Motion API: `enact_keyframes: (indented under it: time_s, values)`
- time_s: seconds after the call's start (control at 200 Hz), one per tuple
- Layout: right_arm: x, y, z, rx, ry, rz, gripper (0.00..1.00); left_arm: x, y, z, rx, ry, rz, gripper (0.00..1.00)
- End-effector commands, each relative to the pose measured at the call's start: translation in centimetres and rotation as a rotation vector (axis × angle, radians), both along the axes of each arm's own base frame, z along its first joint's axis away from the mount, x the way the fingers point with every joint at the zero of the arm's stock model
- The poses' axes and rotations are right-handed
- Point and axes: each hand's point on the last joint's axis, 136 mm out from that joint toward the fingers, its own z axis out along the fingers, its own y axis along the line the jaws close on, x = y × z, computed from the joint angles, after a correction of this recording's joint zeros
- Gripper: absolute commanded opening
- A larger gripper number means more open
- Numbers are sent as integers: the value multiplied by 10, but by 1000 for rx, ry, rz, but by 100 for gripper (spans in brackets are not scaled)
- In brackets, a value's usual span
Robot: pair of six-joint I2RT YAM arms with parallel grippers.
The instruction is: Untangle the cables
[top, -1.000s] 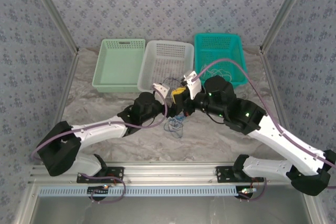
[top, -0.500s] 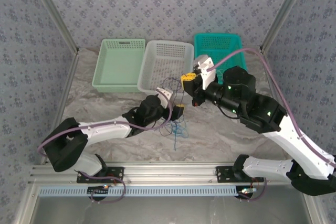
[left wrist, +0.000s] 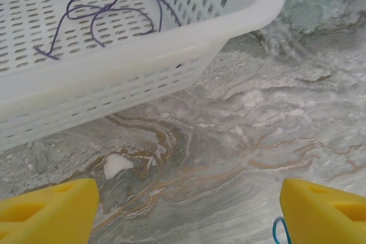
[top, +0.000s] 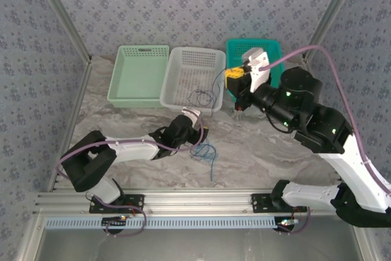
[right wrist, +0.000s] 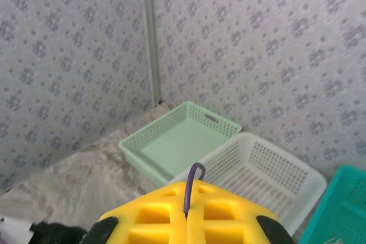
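My right gripper [top: 234,77] hangs high over the seam between the white basket [top: 183,59] and the teal basket [top: 275,50]. It is shut on a dark purple cable [right wrist: 194,181], pinched between the yellow fingers [right wrist: 154,221]. That purple cable [top: 201,97] trails down and loops inside the white basket, and its loops [left wrist: 108,12] lie on the basket floor. A blue cable [top: 206,151] lies loose on the marbled table. My left gripper [top: 200,132] sits low and open just behind it, nothing between its fingers. A blue loop [left wrist: 278,230] shows by the right finger.
Three baskets line the back: pale green [top: 139,74], white and teal. The white basket's near wall [left wrist: 171,55] stands close in front of my left gripper [left wrist: 189,210]. Patterned walls close in the back and sides. Metal rail [top: 195,200] runs along the near edge.
My right gripper rose and swung back-right with the purple cable, drawing it away from the blue one. My left arm reached lower. The blue cable stayed on the table.
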Motion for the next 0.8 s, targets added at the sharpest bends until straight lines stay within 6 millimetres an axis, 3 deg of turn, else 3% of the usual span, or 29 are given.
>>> enact_keyframes:
  time_s: [0.0,0.17,0.415,0.525,0.56,0.685,0.8]
  values:
    - [5,-11,8,-34,-23,-45,0,1,8,-6,33,-8,38,83]
    - [8,-14,23,-1,-52,-47,0,3,11,-3,36,-18,58,83]
    - [32,-4,10,-33,-15,-68,0,5,20,16,27,-60,92,87]
    - [44,-22,27,43,-35,-121,0,4,31,15,60,-69,119,88]
    - [47,-29,41,92,-64,-131,0,4,34,15,61,-71,126,88]
    - [49,-37,64,130,-89,-124,0,0,39,27,19,-93,130,62]
    - [53,-37,72,125,-100,-126,0,-3,39,58,-57,-147,112,32]
